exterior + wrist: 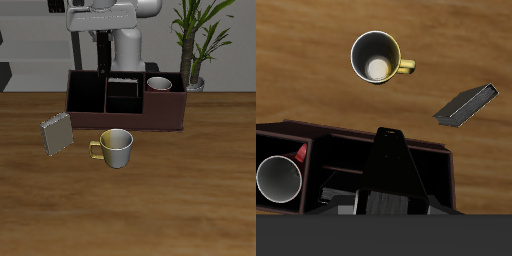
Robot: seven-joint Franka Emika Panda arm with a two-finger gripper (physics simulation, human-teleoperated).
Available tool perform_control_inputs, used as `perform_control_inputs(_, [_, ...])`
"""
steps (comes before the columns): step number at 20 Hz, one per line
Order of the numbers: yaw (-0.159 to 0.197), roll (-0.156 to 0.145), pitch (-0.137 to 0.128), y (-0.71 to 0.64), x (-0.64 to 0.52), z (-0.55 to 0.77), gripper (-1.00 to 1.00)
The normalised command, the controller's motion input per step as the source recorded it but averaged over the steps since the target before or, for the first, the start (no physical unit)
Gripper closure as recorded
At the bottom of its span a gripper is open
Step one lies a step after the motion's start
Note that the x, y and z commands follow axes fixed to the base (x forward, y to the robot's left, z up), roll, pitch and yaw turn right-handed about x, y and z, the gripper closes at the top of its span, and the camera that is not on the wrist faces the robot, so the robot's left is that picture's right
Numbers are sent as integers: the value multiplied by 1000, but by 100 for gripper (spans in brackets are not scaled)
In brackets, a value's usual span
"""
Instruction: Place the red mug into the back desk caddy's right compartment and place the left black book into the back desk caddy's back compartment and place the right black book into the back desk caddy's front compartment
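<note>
Red mug [160, 84] stands upright in the end compartment of the back desk caddy [150, 120], the compartment nearest the potted plant [195, 40]. In the wrist view its pale inside and red handle show clearly [278, 178].

One black book, the left black book [122, 81], sits in the caddy's middle section, in the part toward the table's back edge, with its pale page edges facing up.

The gripper [103, 66] hangs over the caddy, beside that book and toward the caddy's other end. Seen from the wrist, its fingers [389, 205] are drawn in narrow on a black slab seen edge-on, the right black book [391, 165], which points down toward the caddy's dark dividers (whether it touches a divider or the floor cannot be told).

In front of the caddy, on the open middle of the table [200, 200], a cream mug [116, 147] with a yellow handle stands upright. A grey book [57, 133] stands upright near it, farther from the plant. Both are apart from the caddy and from each other.
</note>
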Motion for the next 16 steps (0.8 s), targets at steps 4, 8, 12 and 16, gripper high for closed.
perform_control_inputs(4, [188, -15, 54, 94, 35, -181, 100])
perform_control_inputs(8, [209, 6, 40, 186, -102, -226, 100])
perform_control_inputs(12, [266, 15, 26, 227, -163, -215, 100])
perform_control_inputs(16, [214, -9, -36, 175, -138, 24, 100])
